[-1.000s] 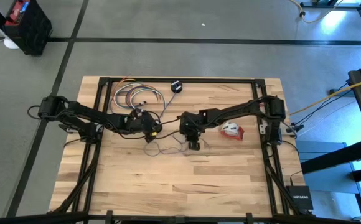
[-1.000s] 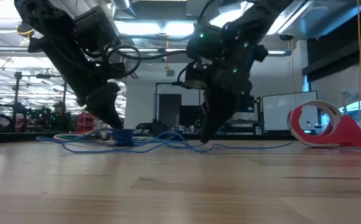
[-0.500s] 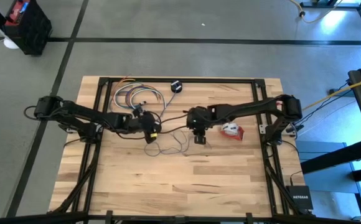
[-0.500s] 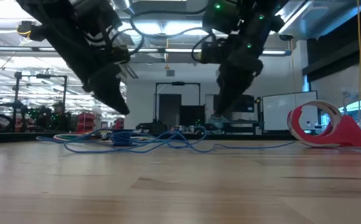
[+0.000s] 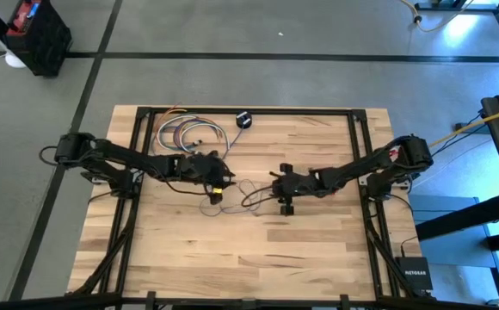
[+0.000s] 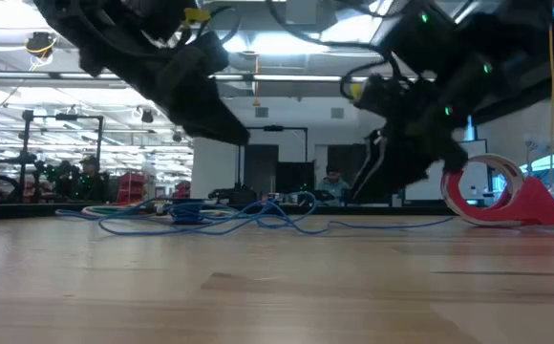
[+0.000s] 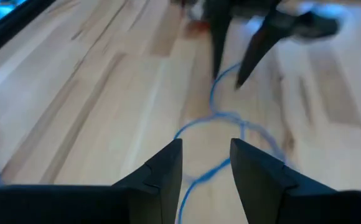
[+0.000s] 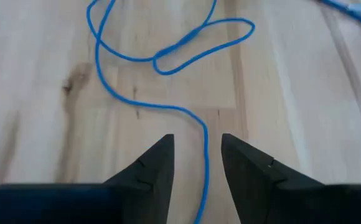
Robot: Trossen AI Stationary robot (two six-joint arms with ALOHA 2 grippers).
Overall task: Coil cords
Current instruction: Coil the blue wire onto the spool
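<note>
A thin blue cord lies in loose loops on the wooden table's middle, between my two grippers. It runs on toward a small black puck at the far edge. My left gripper hovers open above the cord's left loops, and the cord passes beneath its fingers. My right gripper stands open at the loops' right side, pointing toward the left one. In its wrist view the cord runs under the gap between its fingers, which touch nothing.
A bunch of coloured cords lies at the far left of the table. A red-and-white object stands on the table to the right, beside my right arm. Bare wood stretches along the near half.
My right gripper has drawn back toward the table's right edge, tipping from steeply down to a shallower slant. My left gripper has risen and tipped up the same way. The cord's loops stay on the table, slightly shifted.
</note>
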